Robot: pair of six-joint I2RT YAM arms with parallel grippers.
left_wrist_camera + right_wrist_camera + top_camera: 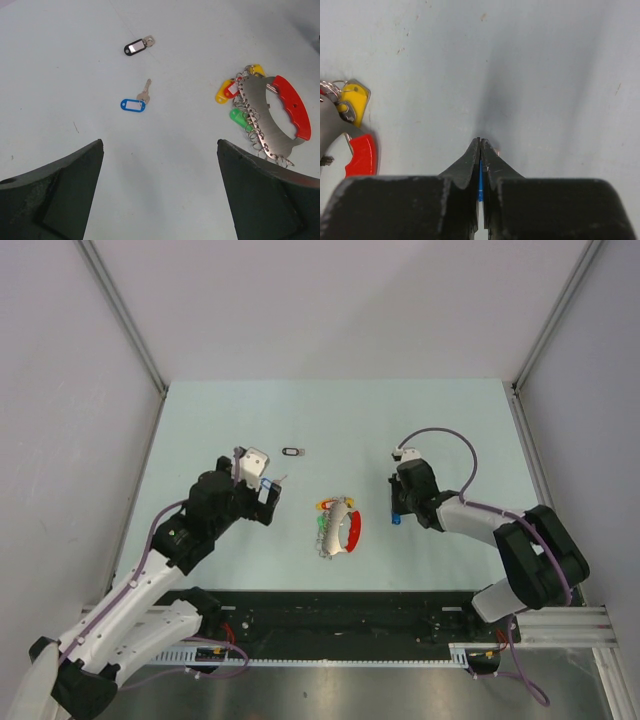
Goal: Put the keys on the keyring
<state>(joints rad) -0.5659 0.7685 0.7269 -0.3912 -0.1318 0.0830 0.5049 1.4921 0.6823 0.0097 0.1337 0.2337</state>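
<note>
Right fingers [464, 167]: we see them pressed together on nothing, above a blue tag [480, 182]. It lies on the bench, seen through the slit between the pads, so only a thin blue sliver shows. We can't make out a key on it.
Right arm: in the top view the tips point down, low over the bench [450, 420], with the blue bit at the tips. Whether the tips touch the surface, we can't tell.
Left fingers [60, 192]: spread wide apart with nothing between them, held above the bench.
Blue-tagged key [134, 104]: lies flat on the bench ahead of the left fingers, in line with the gap between them. The silver key angles away from its tag. We see it lying loose and touching nothing else.
Black-tagged key [136, 46]: flat on the bench farther out, past the blue-tagged one and well apart from it. There is a white insert in the tag and the key is at its far end.
Keyring [272, 117]: flat on the bench, off to the right in the left wrist view. It is a curved silver plate with a red band on one side and small rings along the opposite edge. Yellow and red tags bunch at its far end, with a green one nearer the middle. In the top view we place it between the two arms, left of the right fingers and apart from them.
</note>
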